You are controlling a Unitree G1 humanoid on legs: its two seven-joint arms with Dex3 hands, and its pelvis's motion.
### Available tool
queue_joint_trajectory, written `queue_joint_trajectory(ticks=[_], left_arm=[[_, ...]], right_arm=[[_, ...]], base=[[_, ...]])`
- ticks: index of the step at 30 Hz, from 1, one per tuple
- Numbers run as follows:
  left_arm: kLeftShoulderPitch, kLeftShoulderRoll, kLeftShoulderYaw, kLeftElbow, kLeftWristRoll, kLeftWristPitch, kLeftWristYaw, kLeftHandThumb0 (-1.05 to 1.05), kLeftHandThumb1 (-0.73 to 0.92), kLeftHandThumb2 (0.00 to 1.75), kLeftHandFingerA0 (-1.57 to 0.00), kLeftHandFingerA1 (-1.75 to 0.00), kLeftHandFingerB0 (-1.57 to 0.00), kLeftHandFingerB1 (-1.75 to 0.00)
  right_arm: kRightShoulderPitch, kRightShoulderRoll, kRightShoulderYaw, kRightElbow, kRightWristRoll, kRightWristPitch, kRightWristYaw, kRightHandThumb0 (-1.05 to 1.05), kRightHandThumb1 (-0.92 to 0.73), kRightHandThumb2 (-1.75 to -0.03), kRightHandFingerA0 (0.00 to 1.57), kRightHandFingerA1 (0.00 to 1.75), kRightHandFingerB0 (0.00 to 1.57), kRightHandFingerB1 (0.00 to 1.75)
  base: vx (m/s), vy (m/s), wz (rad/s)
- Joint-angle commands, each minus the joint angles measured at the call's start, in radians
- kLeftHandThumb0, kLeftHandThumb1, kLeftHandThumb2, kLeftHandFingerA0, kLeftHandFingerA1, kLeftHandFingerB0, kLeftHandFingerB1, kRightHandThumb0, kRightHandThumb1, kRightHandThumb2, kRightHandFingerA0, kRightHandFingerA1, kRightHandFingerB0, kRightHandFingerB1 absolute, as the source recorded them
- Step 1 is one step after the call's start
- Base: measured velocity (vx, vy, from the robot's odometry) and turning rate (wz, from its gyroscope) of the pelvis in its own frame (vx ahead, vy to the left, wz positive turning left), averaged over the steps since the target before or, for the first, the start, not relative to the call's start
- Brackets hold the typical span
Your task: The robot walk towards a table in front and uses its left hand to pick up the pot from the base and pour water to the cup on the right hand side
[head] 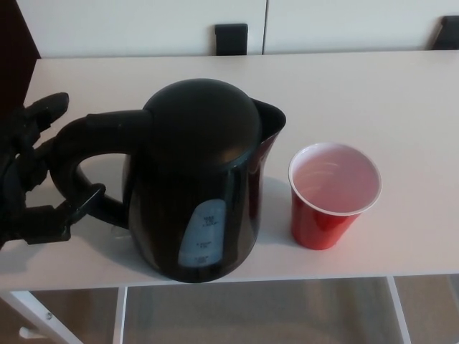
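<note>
A black pot [201, 179] is seen standing upright on the white surface [358, 86], near its front edge. Its domed lid is closed, so whatever it holds cannot be seen; a pale level window with small, unreadable markings is set into its front wall. The spout is turned toward picture right and the looped handle [79, 165] toward picture left. The base beneath the pot is hidden by the pot's body and cannot be made out.

A red cup [333, 193] with a white interior is placed just beside the pot on the spout side, upright and apart from it. Its inside appears pale and pinkish; whether any liquid lies in it cannot be told.

The left hand [29, 179] is cut off by the left edge of the picture. Its fingers are spread apart, one above the handle's top bend and one reaching under the lower bend, against the handle, but no closed grip is seen. The right hand is not shown.

Two dark objects [231, 37] at the far edge of the surface, the right one partly cropped, cannot be identified.
</note>
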Motion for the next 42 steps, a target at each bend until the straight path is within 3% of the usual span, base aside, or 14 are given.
queue_joint_trajectory(ticks=[1, 6, 7, 31, 32, 37, 38, 39, 40, 41, 42], left_arm=[[-0.026, 0.034, -0.013, 0.037, 0.036, -0.017, 0.000, -0.53, 0.42, 0.65, -0.16, -0.38, -0.11, -0.34], [-0.043, 0.045, -0.025, 0.055, 0.047, -0.023, 0.003, -0.55, 0.41, 0.66, -0.18, -0.39, -0.13, -0.34], [-0.045, 0.044, -0.028, 0.056, 0.048, -0.021, 0.005, -0.27, 0.27, 0.85, -0.07, -0.50, -0.06, -0.49], [-0.088, 0.029, -0.106, 0.068, 0.095, -0.023, 0.005, -0.27, 0.28, 0.86, -0.08, -0.50, -0.07, -0.50], [-0.088, 0.026, -0.114, 0.069, 0.102, -0.025, 0.008, -0.56, 0.42, 0.67, -0.21, -0.40, -0.14, -0.35], [-0.090, 0.024, -0.129, 0.070, 0.113, -0.025, 0.011, -0.56, 0.44, 0.69, -0.23, -0.40, -0.15, -0.35], [-0.092, 0.016, -0.134, 0.070, 0.120, -0.024, 0.025, -0.42, 0.62, 0.59, -0.50, -0.39, -0.23, -0.29], [-0.092, 0.012, -0.136, 0.070, 0.122, -0.023, 0.031, -0.42, 0.62, 0.59, -0.50, -0.39, -0.23, -0.29], [-0.097, 0.010, -0.140, 0.080, 0.135, -0.033, 0.041, -0.28, 0.80, 0.66, -0.97, -0.49, -0.34, -0.33], [-0.104, 0.008, -0.145, 0.094, 0.150, -0.046, 0.053, -0.28, 0.80, 0.66, -0.97, -0.49, -0.34, -0.33], [-0.107, 0.001, -0.143, 0.113, 0.155, -0.066, 0.060, -0.25, 0.84, 0.66, -1.19, -0.70, -0.44, -0.35]], right_arm=[[0.004, -0.014, 0.004, -0.023, -0.009, 0.033, -0.018, -0.39, -0.65, -0.58, 0.71, 0.55, 0.50, 0.44], [0.007, -0.011, 0.005, -0.049, -0.008, 0.042, -0.021, -0.37, -0.66, -0.59, 0.71, 0.59, 0.51, 0.46], [0.008, -0.011, 0.004, -0.048, -0.005, 0.036, -0.016, -0.37, -0.66, -0.58, 0.72, 0.59, 0.52, 0.47], [0.017, -0.016, 0.014, -0.114, -0.007, 0.091, -0.011, -0.38, -0.66, -0.59, 0.71, 0.55, 0.50, 0.44], [0.017, -0.017, 0.015, -0.116, -0.007, 0.093, -0.010, -0.39, -0.66, -0.59, 0.71, 0.54, 0.49, 0.44], [0.015, -0.018, 0.011, -0.117, 0.004, 0.098, 0.000, -0.37, -0.67, -0.58, 0.68, 0.53, 0.48, 0.44], [0.010, -0.016, 0.009, -0.112, 0.005, 0.104, -0.005, -0.38, -0.65, -0.59, 0.70, 0.54, 0.50, 0.44], [0.008, -0.015, 0.008, -0.110, 0.006, 0.107, -0.007, -0.38, -0.65, -0.59, 0.70, 0.54, 0.50, 0.44], [0.009, -0.016, 0.010, -0.109, 0.002, 0.101, -0.009, -0.37, -0.66, -0.59, 0.72, 0.54, 0.51, 0.45], [0.009, -0.017, 0.013, -0.108, -0.003, 0.095, -0.011, -0.37, -0.66, -0.59, 0.72, 0.54, 0.51, 0.45], [0.014, -0.018, 0.016, -0.113, -0.006, 0.092, -0.011, -0.38, -0.66, -0.59, 0.72, 0.55, 0.50, 0.45]], base=[[0.00, 0.000, 0.00], [0.00, 0.000, 0.00], [0.00, 0.000, 0.00], [0.00, 0.000, 0.00], [0.00, 0.000, 0.00], [0.00, 0.000, 0.00], [0.00, 0.000, 0.00], [0.00, 0.000, 0.00], [0.00, 0.000, 0.00], [0.00, 0.000, 0.00], [0.00, 0.000, 0.00]])
